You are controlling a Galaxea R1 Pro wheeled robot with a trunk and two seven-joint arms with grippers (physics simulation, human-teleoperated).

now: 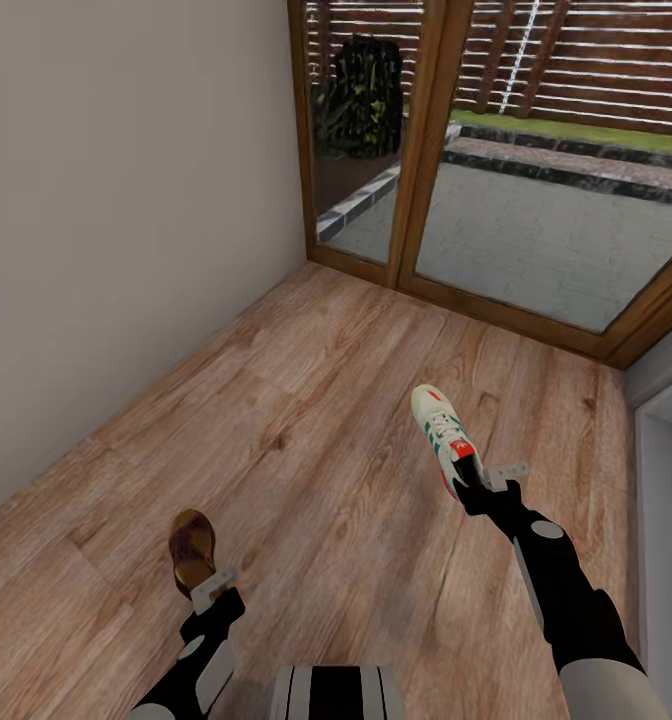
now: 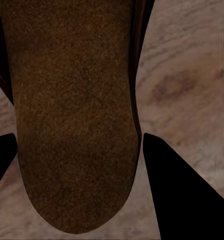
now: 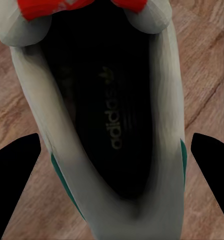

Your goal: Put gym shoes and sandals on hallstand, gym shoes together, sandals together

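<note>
The left gripper (image 1: 211, 588) clamped a brown sandal (image 1: 192, 547); the right gripper (image 1: 481, 478) clamped a gym shoe (image 1: 441, 425) by its heel; both hung above the corridor floor (image 1: 316, 420).

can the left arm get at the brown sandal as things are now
Probably yes. The left tool sits right at the heel of the brown sandal, and in the left wrist view its fingers flank the sandal with nothing in between.
</note>
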